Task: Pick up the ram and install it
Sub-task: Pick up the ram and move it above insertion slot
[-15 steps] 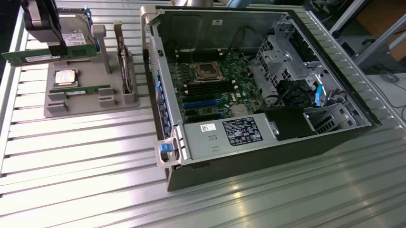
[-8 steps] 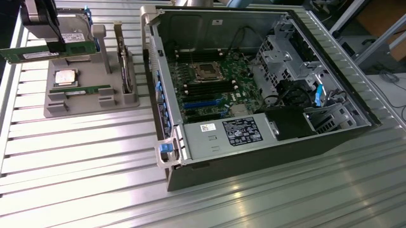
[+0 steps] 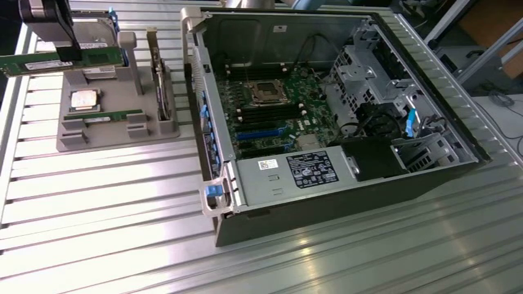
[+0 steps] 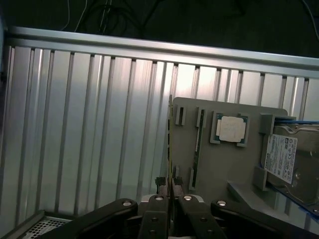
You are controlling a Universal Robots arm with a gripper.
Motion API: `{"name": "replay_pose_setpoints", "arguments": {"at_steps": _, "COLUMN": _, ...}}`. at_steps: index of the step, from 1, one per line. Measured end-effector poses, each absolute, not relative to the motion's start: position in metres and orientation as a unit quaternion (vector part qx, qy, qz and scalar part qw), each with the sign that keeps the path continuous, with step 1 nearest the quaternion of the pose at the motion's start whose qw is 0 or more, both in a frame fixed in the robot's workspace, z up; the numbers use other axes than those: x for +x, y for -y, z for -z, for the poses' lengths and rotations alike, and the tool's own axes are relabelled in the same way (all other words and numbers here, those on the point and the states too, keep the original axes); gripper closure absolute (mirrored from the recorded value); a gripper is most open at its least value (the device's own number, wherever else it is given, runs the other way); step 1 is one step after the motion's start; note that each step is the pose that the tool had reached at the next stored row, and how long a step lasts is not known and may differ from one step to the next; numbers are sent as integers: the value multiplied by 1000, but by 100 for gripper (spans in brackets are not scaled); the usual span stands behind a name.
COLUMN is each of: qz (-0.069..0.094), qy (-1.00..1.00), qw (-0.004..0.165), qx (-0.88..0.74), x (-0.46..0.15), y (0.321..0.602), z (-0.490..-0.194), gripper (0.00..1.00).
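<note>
at ten o'clock in the exterior view, above the tray [image 3: 114, 131], the hand [image 3: 67, 52] pinches the ram [image 3: 33, 62] — a thin-edge grip, so it may pivot or slip, then jam on insertion.

The exterior view looks steeply down from afar across the table [image 3: 98, 233], the wrist view closely down past the claw [image 4: 172, 188]; both share the grey tray [image 3: 108, 131].

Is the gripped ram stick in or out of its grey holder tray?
Out. The long green circuit-board ram stick is clamped between the black fingers and held level, raised above the grey plastic tray.
</note>
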State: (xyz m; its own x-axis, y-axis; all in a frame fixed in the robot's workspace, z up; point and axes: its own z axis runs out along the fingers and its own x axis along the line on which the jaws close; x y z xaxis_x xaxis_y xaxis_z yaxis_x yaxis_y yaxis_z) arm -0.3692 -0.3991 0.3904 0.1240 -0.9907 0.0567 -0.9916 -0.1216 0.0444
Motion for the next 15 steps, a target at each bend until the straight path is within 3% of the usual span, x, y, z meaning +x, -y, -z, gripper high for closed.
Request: {"name": "replay_pose_setpoints", "arguments": {"at_steps": 15, "qz": -8, "qy": 662, "qw": 37, "qx": 749, "x": -369, "y": 399, "z": -408, "gripper": 86}}
